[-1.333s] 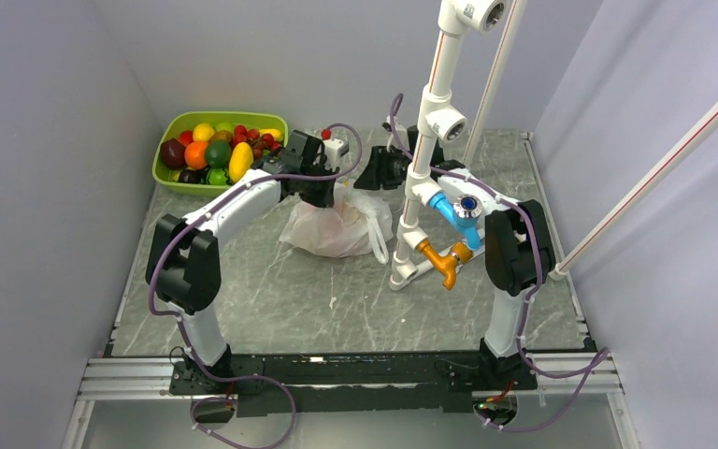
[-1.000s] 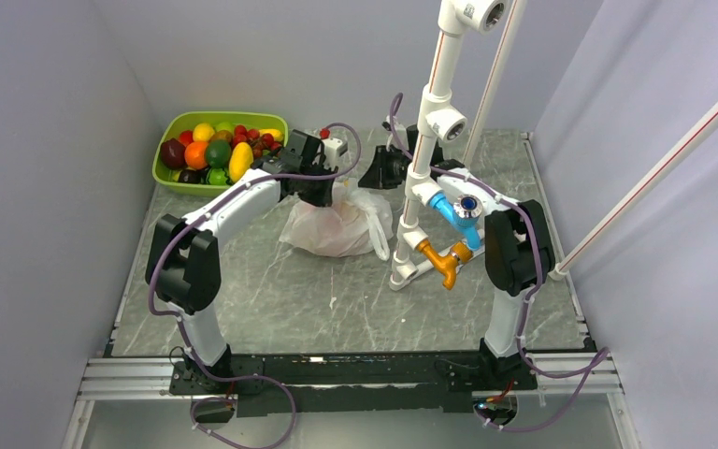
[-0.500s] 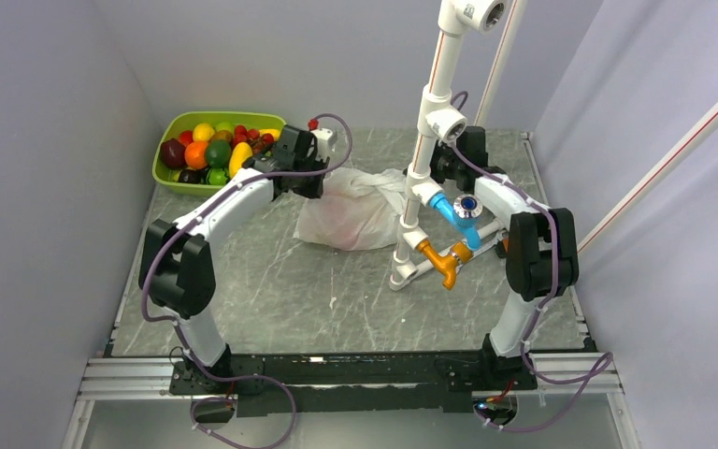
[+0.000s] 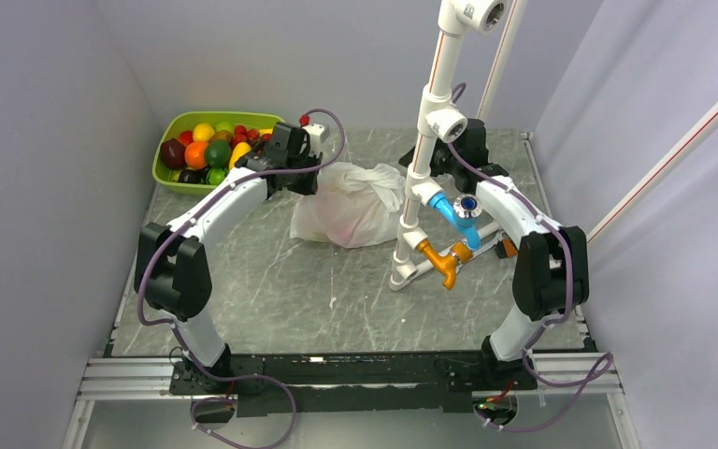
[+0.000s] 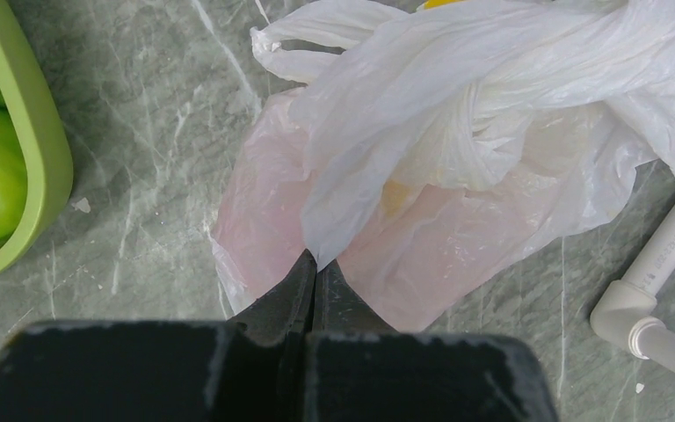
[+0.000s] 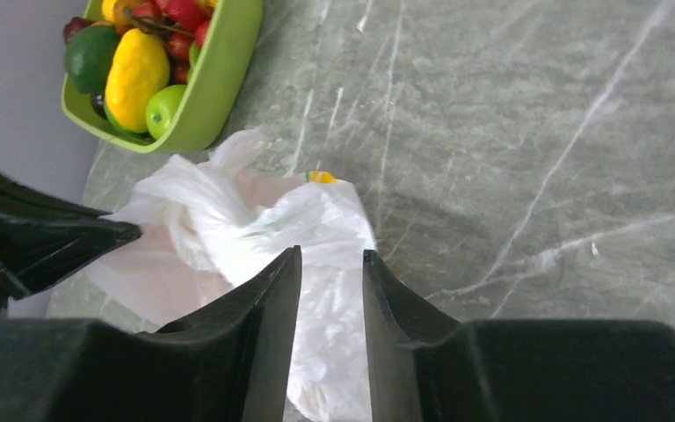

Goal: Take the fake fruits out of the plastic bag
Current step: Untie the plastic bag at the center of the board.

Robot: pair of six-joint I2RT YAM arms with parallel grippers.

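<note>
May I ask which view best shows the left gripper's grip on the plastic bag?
Left wrist: the left gripper is shut on a plastic bag fold, close up. The top view hides the pinch; the right wrist shows the bag and the left fingers at its edge.

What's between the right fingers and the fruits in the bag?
Only the plastic bag: its bunched film. The fake fruits show as pink and yellow tints through it; no open mouth visible by the right fingers. Left fingers pinch a fold.
</note>
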